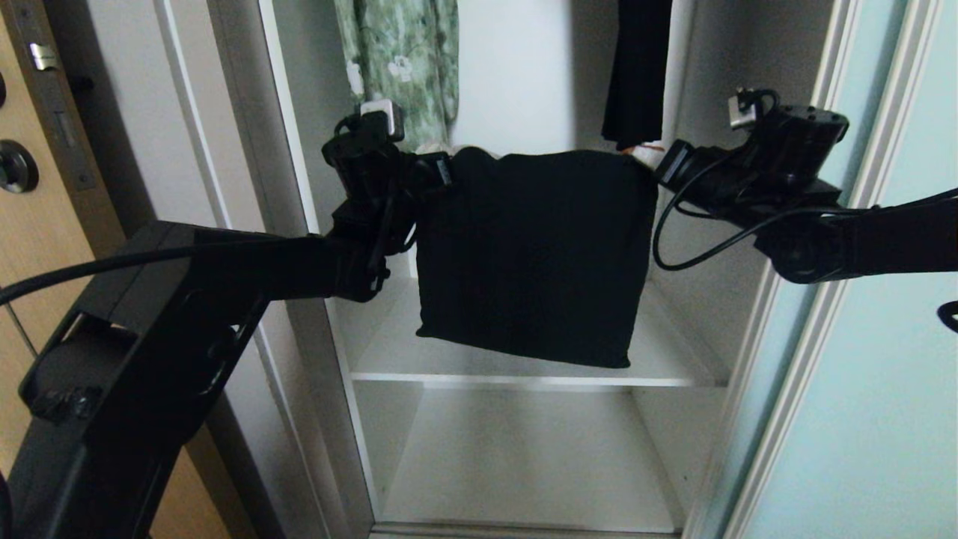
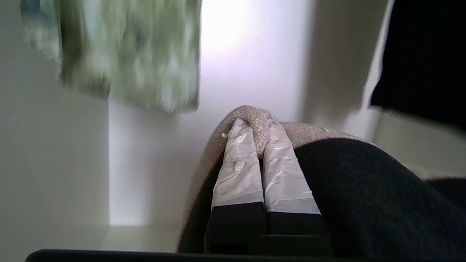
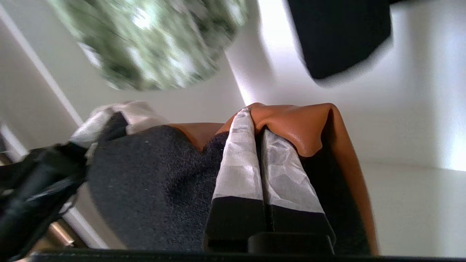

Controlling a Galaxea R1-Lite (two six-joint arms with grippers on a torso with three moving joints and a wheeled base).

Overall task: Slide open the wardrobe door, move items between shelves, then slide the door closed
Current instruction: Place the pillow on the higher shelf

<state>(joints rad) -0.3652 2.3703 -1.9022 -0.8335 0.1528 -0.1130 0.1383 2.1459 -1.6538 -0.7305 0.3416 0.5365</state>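
Now the bundle (image 1: 533,254) of folded clothes hangs in the open wardrobe, its black face toward the head camera and its lower edge just above the upper shelf (image 1: 524,368); whether it touches the board cannot be told. It is held by its two top corners. The left tool (image 1: 441,171) is clamped on the left corner, the right tool (image 1: 660,163) on the right corner, both with fingers pressed together on cloth. A second shelf (image 1: 524,479) lies lower down. Behind the bundle hang a green garment (image 1: 400,60) and a black garment (image 1: 638,67). The sliding door (image 1: 883,374) stands to the right of the opening, and a wooden door (image 1: 30,224) is at far left. The left wrist view shows what the head view hides: the left tool (image 2: 259,140) pinches a beige knitted piece (image 2: 255,116) lying over the black cloth. The right wrist view shows the right tool (image 3: 255,122) gripping a rust-orange piece (image 3: 295,123) beside dark cloth.
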